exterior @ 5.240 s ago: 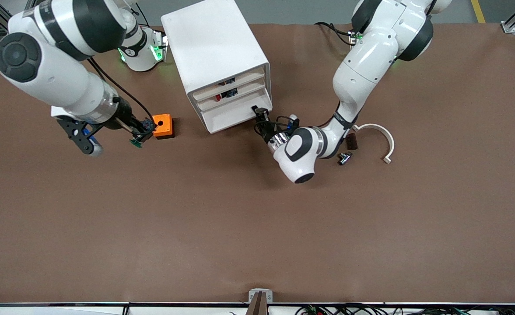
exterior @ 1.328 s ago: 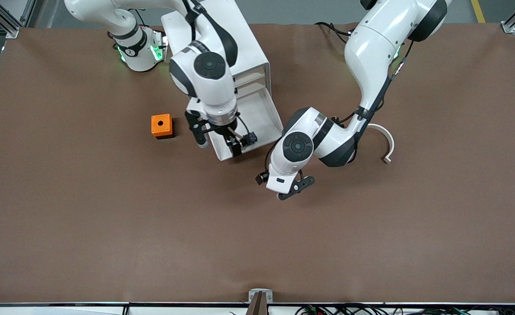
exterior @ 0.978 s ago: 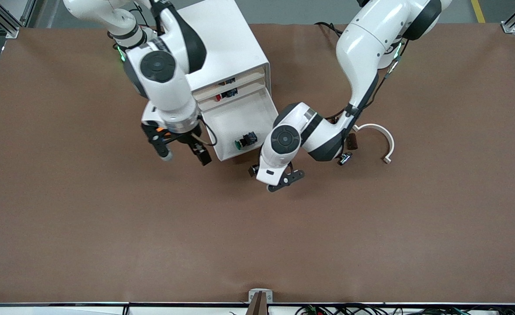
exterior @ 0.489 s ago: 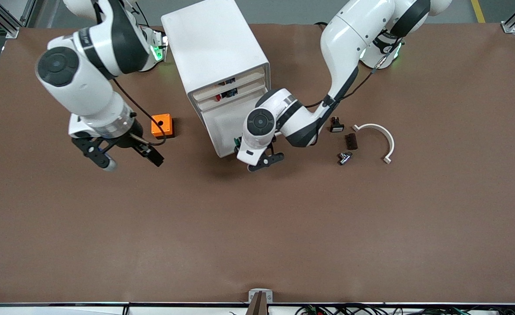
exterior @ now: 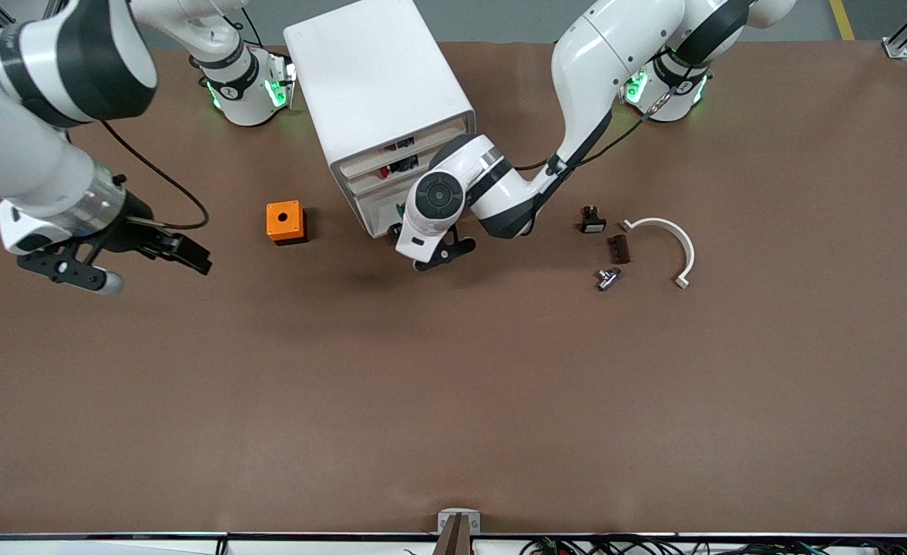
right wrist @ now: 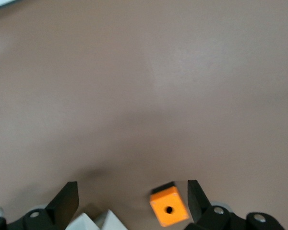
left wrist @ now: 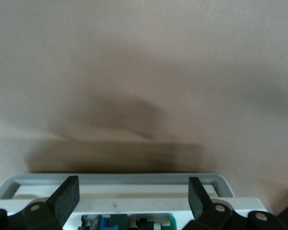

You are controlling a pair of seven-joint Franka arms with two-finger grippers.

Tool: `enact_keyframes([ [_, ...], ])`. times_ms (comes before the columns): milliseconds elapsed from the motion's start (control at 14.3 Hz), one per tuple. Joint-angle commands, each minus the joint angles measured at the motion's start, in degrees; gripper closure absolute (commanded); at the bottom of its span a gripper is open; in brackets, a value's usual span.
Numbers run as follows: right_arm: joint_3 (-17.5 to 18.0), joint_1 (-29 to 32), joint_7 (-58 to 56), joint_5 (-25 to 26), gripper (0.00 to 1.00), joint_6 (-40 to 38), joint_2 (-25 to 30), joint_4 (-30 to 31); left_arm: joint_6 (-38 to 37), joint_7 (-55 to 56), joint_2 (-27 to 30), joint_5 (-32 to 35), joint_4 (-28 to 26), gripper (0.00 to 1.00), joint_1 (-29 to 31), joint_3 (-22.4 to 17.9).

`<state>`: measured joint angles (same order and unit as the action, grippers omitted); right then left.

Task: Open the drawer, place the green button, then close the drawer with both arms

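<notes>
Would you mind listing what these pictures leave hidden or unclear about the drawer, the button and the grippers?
- Drawer: in the front view the left arm's wrist covers its front; whether it is fully shut cannot be told.
- Button: the left wrist view's edge cuts it off, showing only blue, black and green.
- Left gripper: open in its wrist view; contact with the drawer is unclear.
- Right gripper: open, holding nothing.

Even overhead light is filling the front view — soft shadows are pooling under the arms on the table. Both wrist views are looking washed-out and hazy, a broad shadow darkening the left one.
</notes>
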<state>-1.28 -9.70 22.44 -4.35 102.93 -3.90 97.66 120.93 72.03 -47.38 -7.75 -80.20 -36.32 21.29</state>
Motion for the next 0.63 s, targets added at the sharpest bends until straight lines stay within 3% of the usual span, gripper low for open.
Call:
enact_keyframes([
  [0, 0.93, 2.05, -5.47, -0.57, 0.0, -2.29, 3.45, -0.01, 0.09, 1.53, -0.52, -2.44, -0.58, 0.0, -0.07, 1.46],
  [559, 1.1, 2.76, -7.33, 1.8, 0.0, -5.73, 9.18, 0.87, 0.09, 1.18, -1.66, -7.28, -0.93, 0.0, -0.16, 2.7],
])
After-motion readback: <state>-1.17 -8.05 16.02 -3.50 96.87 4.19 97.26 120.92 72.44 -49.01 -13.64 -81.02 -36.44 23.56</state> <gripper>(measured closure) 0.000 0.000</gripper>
